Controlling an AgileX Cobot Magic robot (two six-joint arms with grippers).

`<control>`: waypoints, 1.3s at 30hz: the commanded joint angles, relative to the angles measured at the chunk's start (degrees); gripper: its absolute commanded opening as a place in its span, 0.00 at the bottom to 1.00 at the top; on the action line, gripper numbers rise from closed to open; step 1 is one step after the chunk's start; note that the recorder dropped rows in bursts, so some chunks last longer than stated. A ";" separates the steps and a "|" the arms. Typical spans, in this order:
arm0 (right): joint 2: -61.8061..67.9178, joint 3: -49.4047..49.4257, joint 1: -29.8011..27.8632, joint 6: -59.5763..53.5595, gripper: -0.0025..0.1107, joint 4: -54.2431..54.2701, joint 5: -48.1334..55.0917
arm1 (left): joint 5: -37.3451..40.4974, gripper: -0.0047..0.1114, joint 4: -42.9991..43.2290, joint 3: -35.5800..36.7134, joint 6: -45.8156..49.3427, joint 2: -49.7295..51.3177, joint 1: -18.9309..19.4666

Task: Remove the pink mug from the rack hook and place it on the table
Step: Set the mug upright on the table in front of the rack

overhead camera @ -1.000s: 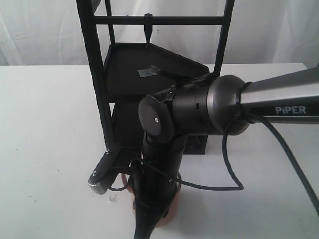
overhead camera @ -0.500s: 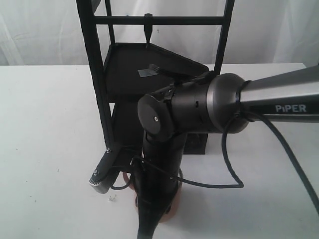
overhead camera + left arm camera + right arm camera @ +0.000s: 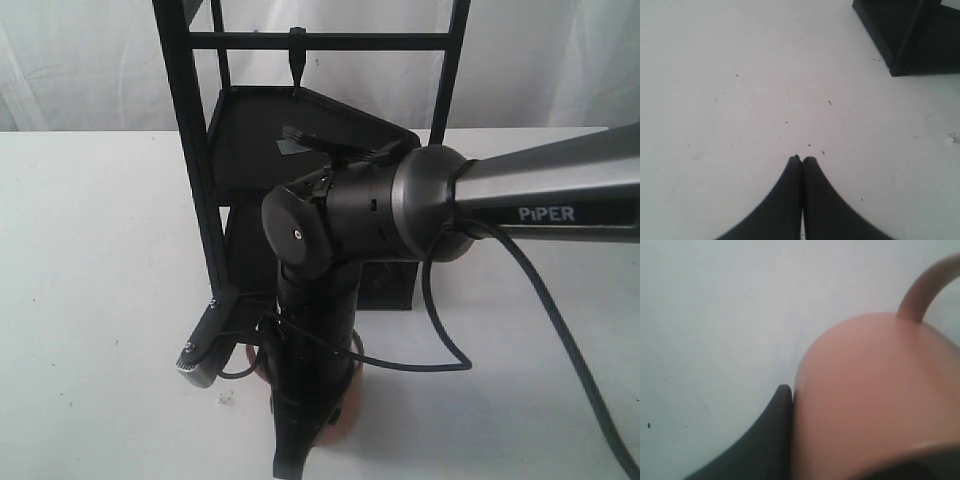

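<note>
The pink mug (image 3: 346,414) (image 3: 870,390) is low over the white table (image 3: 90,260), in front of the black rack (image 3: 192,160). My right arm hides most of it in the exterior view. My right gripper (image 3: 850,435) is shut on the mug's wall: one black finger (image 3: 771,440) presses its outside, and the other is hidden. The mug's loop handle (image 3: 925,287) points away from the finger. Whether the mug touches the table cannot be told. The rack hook (image 3: 297,62) hangs bare from the top crossbar. My left gripper (image 3: 802,159) is shut and empty over the table (image 3: 740,90).
The rack's two black shelves (image 3: 300,130) stand behind my right arm (image 3: 340,230), and its base corner (image 3: 900,45) lies well away from my left gripper. A black cable (image 3: 440,330) loops off the arm. A small white scrap (image 3: 225,400) lies on the table.
My right arm has swung slightly to the left with the pink mug still in its grip. The left gripper's earlier state is not shown.
</note>
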 commanded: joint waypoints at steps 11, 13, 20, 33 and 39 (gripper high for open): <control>-0.21 -0.53 0.25 1.25 0.02 0.33 1.20 | -0.06 0.04 -0.54 0.13 -0.02 -0.29 -0.14; -0.21 -0.53 0.25 1.25 0.02 0.33 1.17 | -0.06 0.04 -0.54 0.13 -0.02 -0.29 -0.14; -0.21 -0.53 0.25 1.48 0.17 0.46 0.53 | -0.06 0.04 -0.54 0.13 -0.02 -0.29 -0.14; -0.31 -0.53 0.25 1.48 0.25 0.46 0.52 | -0.06 0.04 -0.54 0.13 -0.02 -0.29 -0.14; -1.65 -0.53 0.25 1.88 0.25 0.46 0.42 | -0.06 0.04 -0.54 0.13 -0.02 -0.29 -0.14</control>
